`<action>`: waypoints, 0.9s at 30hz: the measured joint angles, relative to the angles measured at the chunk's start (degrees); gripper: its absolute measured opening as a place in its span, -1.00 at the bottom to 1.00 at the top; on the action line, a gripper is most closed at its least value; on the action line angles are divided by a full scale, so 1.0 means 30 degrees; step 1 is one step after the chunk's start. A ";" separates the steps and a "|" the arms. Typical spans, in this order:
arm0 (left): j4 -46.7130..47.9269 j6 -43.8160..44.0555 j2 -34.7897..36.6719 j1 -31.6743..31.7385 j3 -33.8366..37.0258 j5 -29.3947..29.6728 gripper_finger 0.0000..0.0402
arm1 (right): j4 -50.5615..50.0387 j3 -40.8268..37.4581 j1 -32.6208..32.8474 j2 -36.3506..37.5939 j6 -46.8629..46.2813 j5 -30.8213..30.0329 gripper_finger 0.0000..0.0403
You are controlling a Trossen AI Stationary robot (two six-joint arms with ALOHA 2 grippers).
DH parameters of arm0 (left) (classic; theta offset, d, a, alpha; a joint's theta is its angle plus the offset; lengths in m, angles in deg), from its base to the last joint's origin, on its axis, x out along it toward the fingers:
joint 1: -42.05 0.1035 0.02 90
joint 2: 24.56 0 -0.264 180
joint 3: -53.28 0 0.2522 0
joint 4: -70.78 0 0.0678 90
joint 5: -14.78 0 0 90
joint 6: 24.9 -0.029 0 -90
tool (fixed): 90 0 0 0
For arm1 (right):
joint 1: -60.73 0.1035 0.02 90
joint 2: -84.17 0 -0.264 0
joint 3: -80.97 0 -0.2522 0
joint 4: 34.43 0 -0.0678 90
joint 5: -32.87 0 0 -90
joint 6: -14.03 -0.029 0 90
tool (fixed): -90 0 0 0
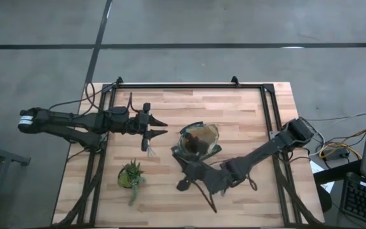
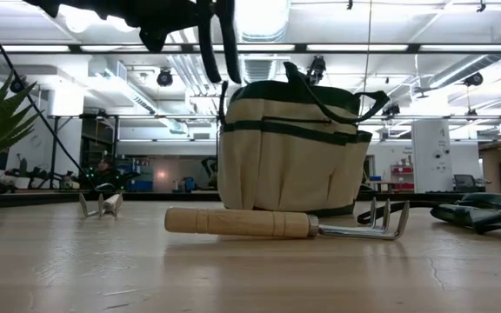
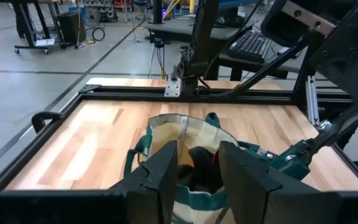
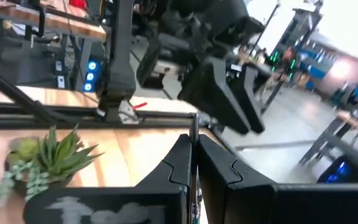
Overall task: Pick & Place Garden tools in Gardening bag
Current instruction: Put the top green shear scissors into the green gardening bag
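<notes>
The left gripper (image 1: 159, 127) has its fingers (image 3: 166, 171) spread with nothing between them, hanging above the table (image 1: 246, 108) just left of the bag (image 1: 199, 141). In the left wrist view the bag (image 3: 191, 140) shows through the gap between the fingers, its mouth open and dark items inside. In the low view these fingers (image 2: 220, 43) hang down from the top, above and just left of the bag (image 2: 290, 148).

The right gripper (image 1: 192, 178) has its fingers (image 4: 185, 162) pressed almost together, and a thin strip shows in the slit between them; what that strip is cannot be told. The gripper is raised over the near side of the table, just below the bag in the high view, with its arm running back to the right edge. Dark tool shapes lie under and around it in the high view, too tangled to tell apart.

The bag stands upright near the middle of the table, tan with green trim and dark loop handles. In the low view a wooden-handled pronged tool (image 2: 285, 224) lies flat in front of the bag, prongs to the right. A second small pronged tool (image 2: 100, 204) lies farther back on the left; in the high view it (image 1: 150, 146) rests just below the left gripper. Dark shears (image 2: 485, 213) lie at the right of the low view.

A succulent (image 1: 131, 175) stands at the near left of the table, well apart from the bag, and shows beyond the right fingers in the right wrist view (image 4: 48, 158).
</notes>
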 joint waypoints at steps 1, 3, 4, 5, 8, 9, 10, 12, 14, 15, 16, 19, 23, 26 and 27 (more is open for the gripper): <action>0.0035 0.0087 0.0000 0.0000 0.0028 0.0000 -0.39 | -0.0556 0.0002 0.0000 0.0000 -0.0698 0.0000 -0.96; 0.0018 0.0186 0.0000 0.0000 0.0035 0.0000 -0.39 | -0.1449 -0.0006 -0.0007 0.0000 -0.1659 0.0015 -0.96; 0.0007 0.0193 0.0000 0.0000 0.0035 0.0000 -0.39 | -0.1648 -0.0020 -0.0007 0.0000 -0.2081 0.0015 -0.96; -0.0011 0.0193 0.0000 0.0000 0.0036 0.0000 -0.39 | -0.1791 -0.0020 -0.0007 0.0000 -0.2470 0.0054 -0.96; -0.0048 0.0193 0.0000 0.0000 0.0042 0.0000 -0.39 | -0.1891 -0.0051 -0.0015 0.0000 -0.3054 0.0098 -0.96; -0.0116 0.0193 0.0000 0.0000 0.0042 0.0000 -0.39 | -0.1913 -0.0129 -0.0015 0.0000 -0.3069 0.0071 -0.96; -0.0147 0.0198 0.0000 0.0000 0.0042 0.0000 -0.39 | -0.1927 -0.0231 -0.0022 0.0000 -0.3104 0.0013 -0.96; -0.0163 0.0215 0.0000 0.0000 0.0042 0.0000 -0.39 | -0.1890 -0.0444 -0.0139 0.0000 -0.3665 0.0022 -0.96; -0.0219 0.0217 0.0000 0.0000 0.0042 0.0000 -0.39 | -0.1876 -0.0755 -0.0286 0.0000 -0.4161 0.0015 -0.96; -0.0247 0.0222 0.0000 0.0000 0.0042 0.0000 -0.39 | -0.1849 -0.0966 -0.0334 0.0000 -0.4318 0.0004 -0.96; -0.0259 0.0224 0.0000 0.0000 0.0042 0.0000 -0.39 | -0.1864 -0.1192 -0.0389 0.0000 -0.4526 -0.0058 -0.96; -0.0255 0.0255 0.0000 0.0000 0.0042 0.0000 -0.39 | -0.1878 -0.1724 -0.0467 0.0000 -0.4802 -0.0562 -0.96; -0.0266 0.0273 0.0000 0.0000 0.0042 0.0000 -0.39 | -0.1547 -0.2023 -0.0508 0.0000 -0.4367 -0.1790 -0.96; -0.0266 0.0295 0.0000 0.0000 0.0042 0.0000 -0.39 | -0.1232 -0.2305 -0.0560 0.0000 -0.4446 -0.2055 -0.96; -0.0266 0.0295 0.0000 0.0000 0.0042 0.0000 -0.39 | -0.1219 -0.2443 -0.0583 0.0003 -0.4630 -0.2055 -0.96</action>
